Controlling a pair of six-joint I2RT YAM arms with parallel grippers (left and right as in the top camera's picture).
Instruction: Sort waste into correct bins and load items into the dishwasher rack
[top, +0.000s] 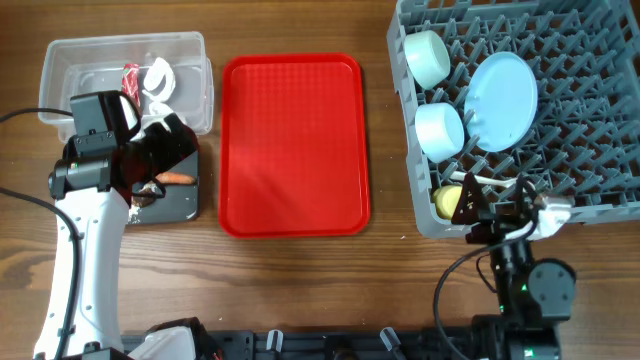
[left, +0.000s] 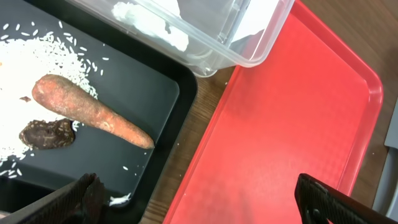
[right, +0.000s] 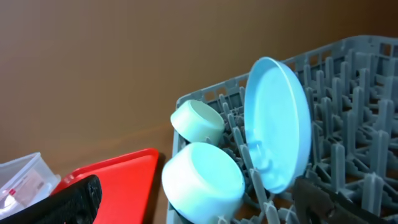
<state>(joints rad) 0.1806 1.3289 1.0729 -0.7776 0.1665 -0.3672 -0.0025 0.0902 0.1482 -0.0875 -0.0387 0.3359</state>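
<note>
Sorting looks finished: beneath the left gripper (left: 196, 198), its fingers spread, the carrot (left: 93, 112), brown lump (left: 46, 134) and rice crumbs (left: 37, 56) lie in the black tub (left: 143, 81), with wrapper (top: 130, 78) and paper (top: 160, 80) in the clear tub (top: 192, 100) just beyond. Ahead of the right gripper (right: 199, 199) — also wide open, empty — plate (top: 502, 100) and two bowls (top: 428, 58) (top: 440, 130) stand in the rack (top: 590, 120), the yellow cup (top: 446, 202) and, seemingly, the spoon (top: 480, 181) close under it; the red tray (top: 295, 145) holds nothing.

No legible text, labels, numbers or signs, red candy wrapper (top: 130, 77) too small to read
</note>
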